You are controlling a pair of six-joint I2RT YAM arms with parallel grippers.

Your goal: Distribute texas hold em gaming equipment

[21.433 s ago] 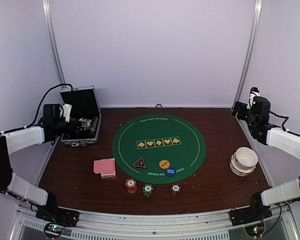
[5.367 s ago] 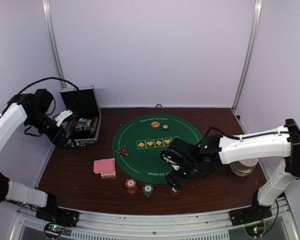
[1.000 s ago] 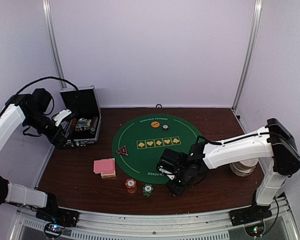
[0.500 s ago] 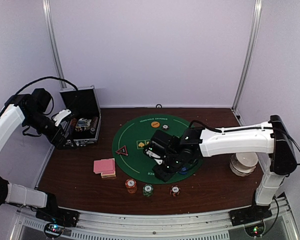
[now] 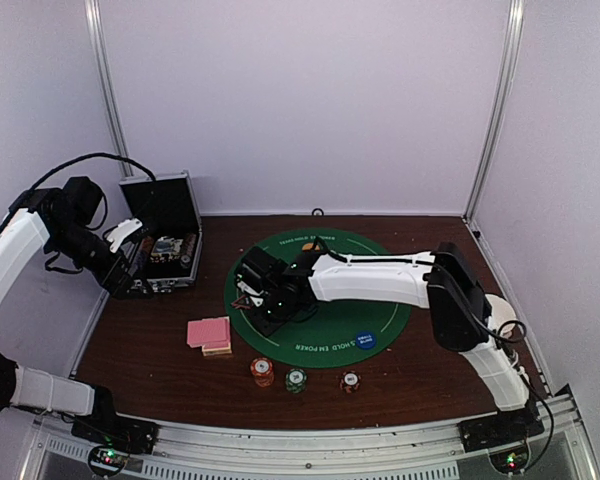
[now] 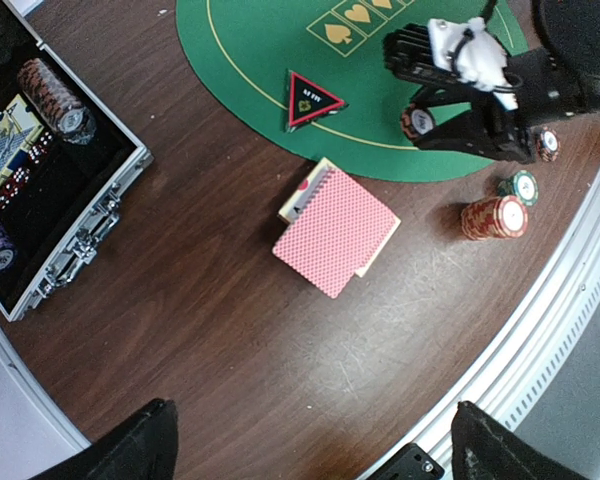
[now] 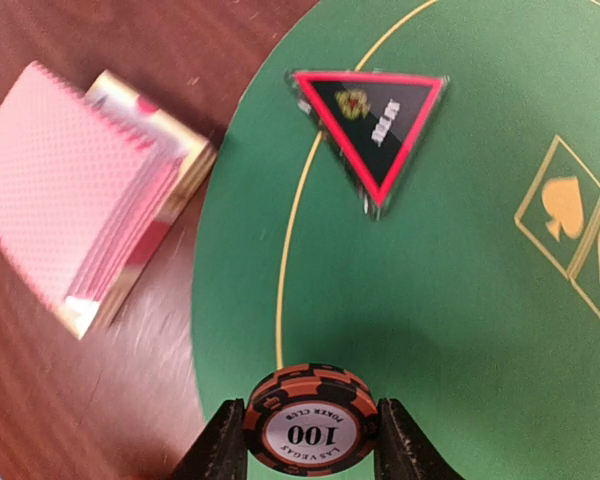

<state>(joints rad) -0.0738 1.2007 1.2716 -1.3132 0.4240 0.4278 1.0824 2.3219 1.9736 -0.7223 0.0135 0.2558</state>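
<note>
Now note the change. A second ago the right arm was working at the chip stacks [image 5: 296, 378] on the near edge of the table [image 5: 150, 340]. It has since swept left across the mat [image 5: 330, 322], and the stacks are uncovered again.

1. Right fingers [image 7: 223, 445]: partly closed, one on each side of a single red-and-black chip [image 7: 313, 422] marked 100. The grip looks square, with the chip's face turned to the wrist camera.
2. Position of the chip: over the left part of the mat, near its yellow border line. It is on the near side of the triangle [image 7: 375, 120] and clear of it. You cannot tell from these views whether the chip is touching the felt.
3. Cards [image 6: 335, 230]: lying on the bare table just off the mat's left edge, well apart from the chip.
4. Blue disc [image 5: 366, 340]: lying on the near right part of the mat.
5. Left fingers [image 6: 135, 445]: spread fully apart and holding nothing. The left arm has not shifted and hangs beside the open case [image 5: 160, 285].

Meaning for the task: this is a carry step. One chip has been lifted from the near stacks and brought to the left-hand place by the triangle, but it is not yet set down. Judge the distribution as under way, with most chips still stacked. Before you release the chip, check that it will not land on the triangle.
</note>
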